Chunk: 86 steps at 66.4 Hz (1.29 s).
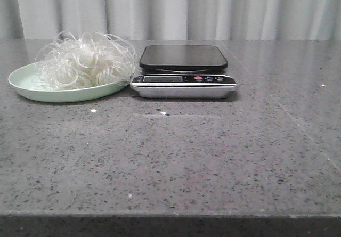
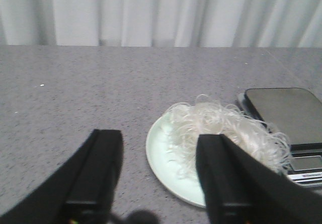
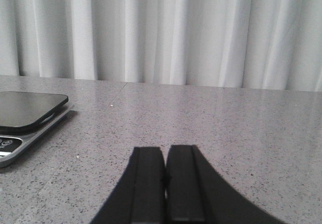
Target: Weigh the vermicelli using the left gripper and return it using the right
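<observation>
The vermicelli (image 1: 85, 60), a fluffy whitish tangle of thin loops, lies on a pale green plate (image 1: 26, 88) at the left, touching the scale's left side. The scale (image 1: 184, 82) has a bare black platform (image 1: 183, 57). Neither gripper shows in the front view. In the left wrist view my left gripper (image 2: 158, 143) is open and empty, held short of the plate (image 2: 161, 153) and the vermicelli (image 2: 226, 128). In the right wrist view my right gripper (image 3: 166, 153) is shut and empty above bare table, with the scale (image 3: 25, 118) off to its side.
The grey speckled table (image 1: 186, 157) runs to a front edge low in the front view. A pale curtain (image 1: 176, 8) hangs behind the table. A few small white crumbs (image 1: 94, 110) lie in front of the plate and scale.
</observation>
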Motion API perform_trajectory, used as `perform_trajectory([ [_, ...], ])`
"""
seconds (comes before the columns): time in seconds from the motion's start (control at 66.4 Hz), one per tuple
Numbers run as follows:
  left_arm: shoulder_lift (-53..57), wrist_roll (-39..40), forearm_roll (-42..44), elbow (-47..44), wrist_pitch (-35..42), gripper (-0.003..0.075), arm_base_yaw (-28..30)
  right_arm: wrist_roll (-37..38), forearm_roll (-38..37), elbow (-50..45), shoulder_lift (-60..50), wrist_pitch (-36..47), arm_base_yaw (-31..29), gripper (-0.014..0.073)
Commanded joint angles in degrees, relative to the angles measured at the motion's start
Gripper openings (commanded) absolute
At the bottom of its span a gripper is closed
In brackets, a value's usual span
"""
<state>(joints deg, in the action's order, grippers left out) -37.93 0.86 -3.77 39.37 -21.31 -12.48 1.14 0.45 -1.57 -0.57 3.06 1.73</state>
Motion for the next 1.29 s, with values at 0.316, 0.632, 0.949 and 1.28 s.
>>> perform_trajectory([
  [0.316,-28.55,0.61,-2.41,22.65,-4.88,0.0580,-8.70,-0.25,-0.14,0.40,-0.97,4.81,-0.25,0.0155],
  [0.632,-46.71,0.61,-6.92,36.78,-15.66,0.0578,-9.33,-0.25,-0.14,0.40,-0.97,4.81,-0.25,0.0155],
  [0.949,-58.61,0.61,-7.34,46.36,-29.37,0.0578,-9.33,-0.25,-0.14,0.40,-0.97,4.81,-0.25,0.0155],
  [1.28,-62.64,-0.86,-6.99,53.26,-37.12,0.0137,-9.33,-0.25,-0.14,0.40,-0.97,4.81,-0.25,0.0155],
])
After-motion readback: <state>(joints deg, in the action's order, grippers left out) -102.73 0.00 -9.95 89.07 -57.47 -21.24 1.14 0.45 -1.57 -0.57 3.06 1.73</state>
